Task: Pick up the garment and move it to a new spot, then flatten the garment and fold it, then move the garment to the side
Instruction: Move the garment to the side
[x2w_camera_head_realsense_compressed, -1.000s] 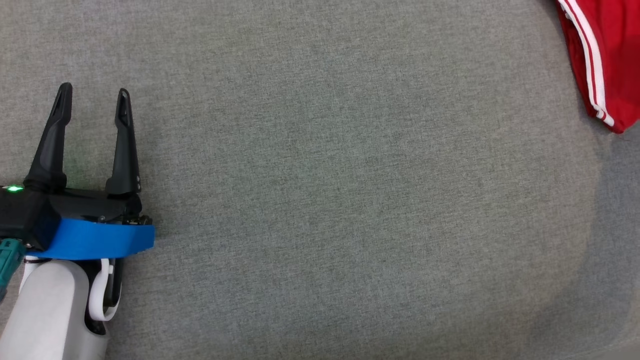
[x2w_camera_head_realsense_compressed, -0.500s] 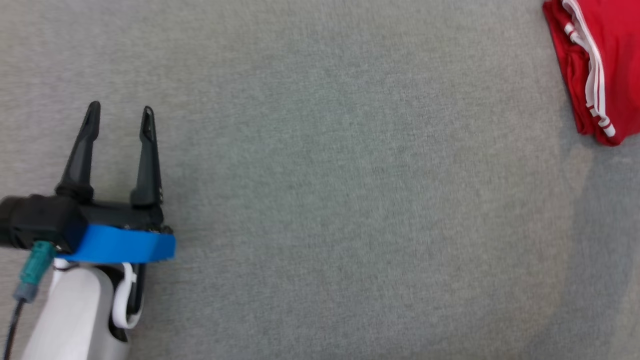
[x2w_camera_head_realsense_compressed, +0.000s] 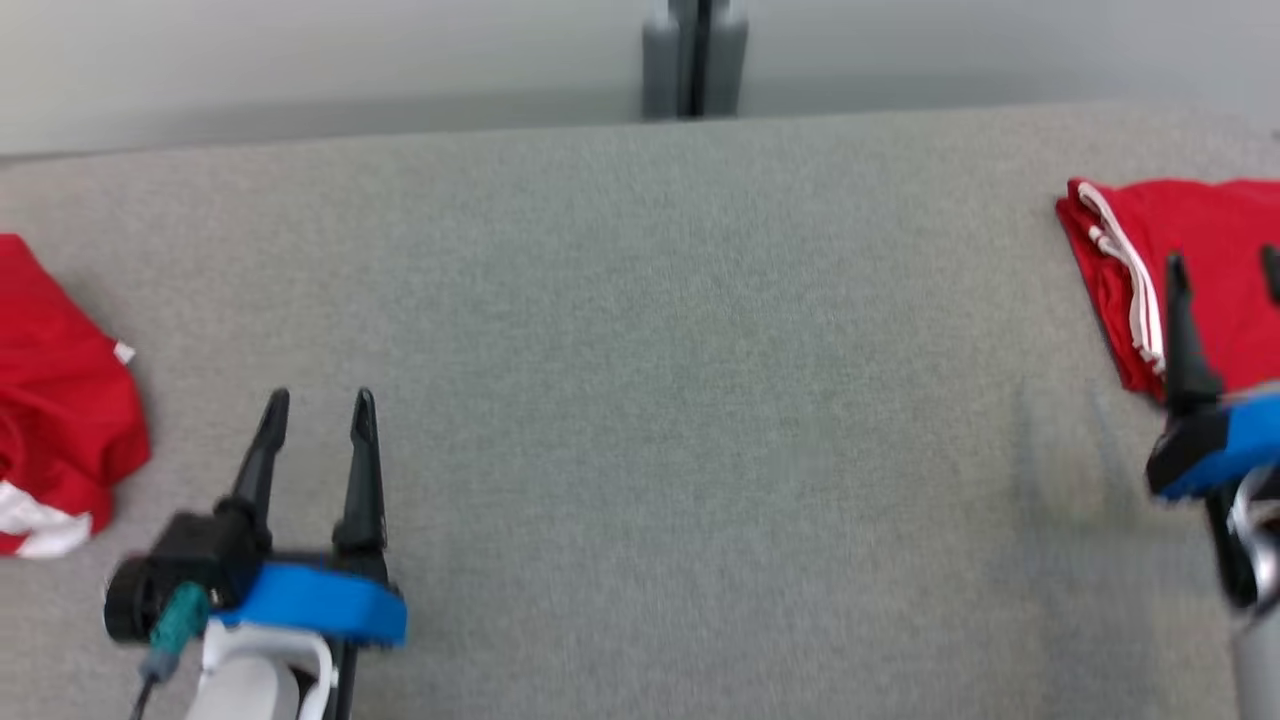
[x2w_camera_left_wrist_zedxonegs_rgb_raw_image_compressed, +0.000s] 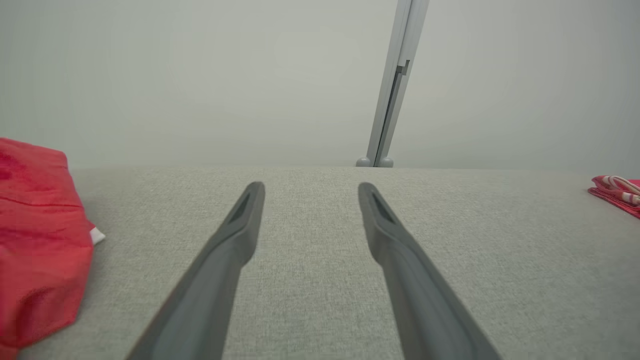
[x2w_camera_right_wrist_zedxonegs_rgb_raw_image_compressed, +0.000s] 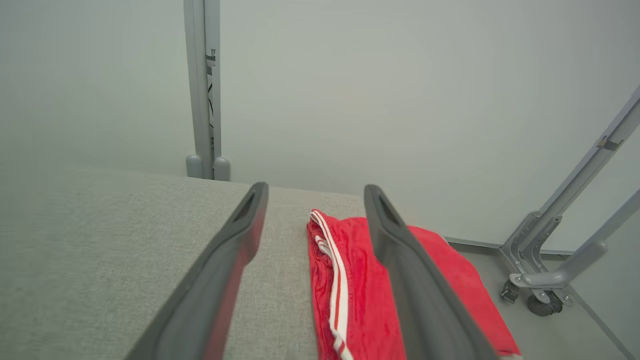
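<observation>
I'm reading the folded garment (x2w_camera_head_realsense_compressed: 1200, 260) as lying flat at the right edge of the tabletop (x2w_camera_head_realsense_compressed: 640, 400), so folding and setting aside are looking done. My right end effector (x2w_camera_right_wrist_zedxonegs_rgb_raw_image_compressed: 315, 195) is hanging wide and empty over it. My left end effector (x2w_camera_head_realsense_compressed: 321, 398) is gaping empty near a crumpled red garment (x2w_camera_head_realsense_compressed: 60, 420).

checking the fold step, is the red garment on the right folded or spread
Folded: the red garment lies as a compact stack, with its white-striped edges layered one over another along one side.

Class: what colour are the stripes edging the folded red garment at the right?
White stripes on the folded red garment, best in right wrist view.
</observation>
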